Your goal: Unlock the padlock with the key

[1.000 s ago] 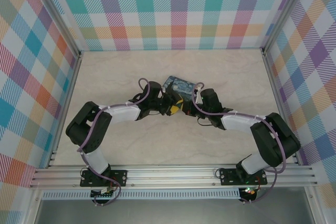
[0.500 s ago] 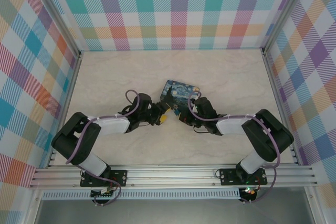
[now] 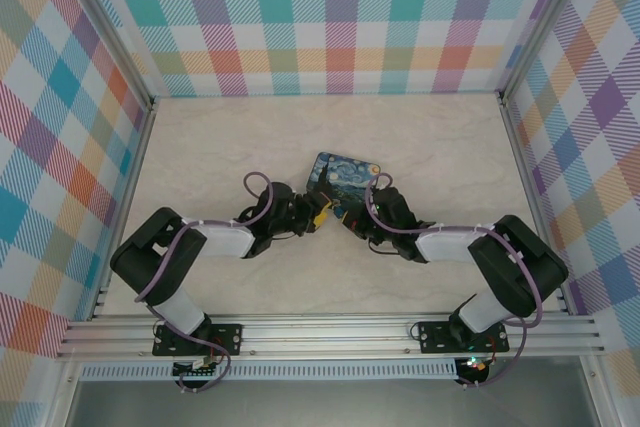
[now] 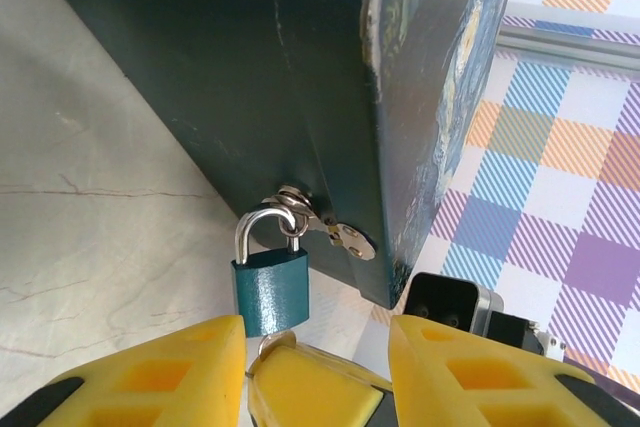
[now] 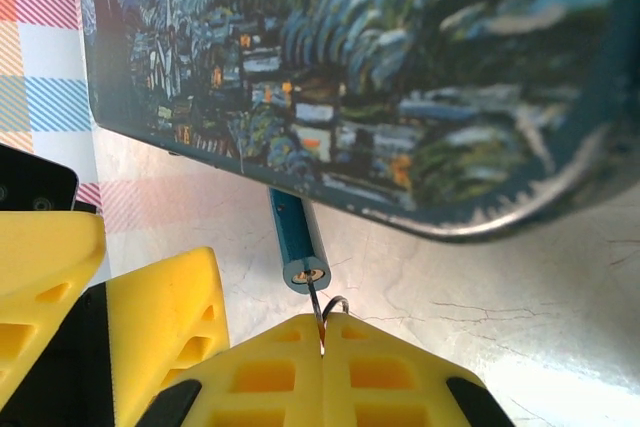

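Note:
The small teal padlock point(image 4: 270, 292) hangs by its metal shackle point(image 4: 262, 227) from the hasp of the Starry Night tin point(image 4: 250, 77). In the right wrist view the padlock point(image 5: 295, 237) shows end on, keyhole toward me. My right gripper point(image 5: 322, 335) is shut on the thin dark key point(image 5: 316, 299), whose tip sits at the keyhole. My left gripper point(image 4: 315, 335) is open just below the padlock. Its yellow fingers point(image 4: 150, 377) stand on either side of the right gripper's finger point(image 4: 310, 392). From above, the two grippers point(image 3: 318, 217) point(image 3: 341, 215) meet at the tin's near edge.
The tin point(image 3: 345, 175) lies on the marble tabletop point(image 3: 220, 147) mid-table, its painted lid point(image 5: 350, 57) close over the right gripper. Checked walls point(image 3: 320, 17) enclose the table on three sides. The metal rail point(image 3: 330, 332) runs along the near edge.
The left gripper has moved back from the tin and the right gripper, then partly in again, and its jaws have narrowed. The right gripper stays shut on the key at the padlock.

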Controlling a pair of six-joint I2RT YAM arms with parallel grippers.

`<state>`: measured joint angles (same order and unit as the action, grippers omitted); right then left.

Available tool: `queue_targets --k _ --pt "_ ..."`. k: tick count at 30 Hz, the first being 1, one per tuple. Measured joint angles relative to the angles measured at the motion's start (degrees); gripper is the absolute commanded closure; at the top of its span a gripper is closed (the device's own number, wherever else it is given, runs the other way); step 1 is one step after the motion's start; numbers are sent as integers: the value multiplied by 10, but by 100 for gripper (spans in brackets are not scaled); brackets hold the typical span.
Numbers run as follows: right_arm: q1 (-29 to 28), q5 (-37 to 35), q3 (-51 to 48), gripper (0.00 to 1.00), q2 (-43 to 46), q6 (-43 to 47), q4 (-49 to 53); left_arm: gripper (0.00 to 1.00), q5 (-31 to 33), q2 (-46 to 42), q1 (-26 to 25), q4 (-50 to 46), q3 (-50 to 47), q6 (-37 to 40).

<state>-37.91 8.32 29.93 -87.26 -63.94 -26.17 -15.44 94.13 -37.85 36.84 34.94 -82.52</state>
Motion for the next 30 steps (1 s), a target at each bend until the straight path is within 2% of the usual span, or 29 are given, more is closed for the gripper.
queue_targets --k 17,30 --pt "0 3 0 100 -4 -47 -8 59 2 84 -21 60 1 -28" --pt "-1 3 0 100 -11 -54 -12 60 2 104 -23 86 19 -37"
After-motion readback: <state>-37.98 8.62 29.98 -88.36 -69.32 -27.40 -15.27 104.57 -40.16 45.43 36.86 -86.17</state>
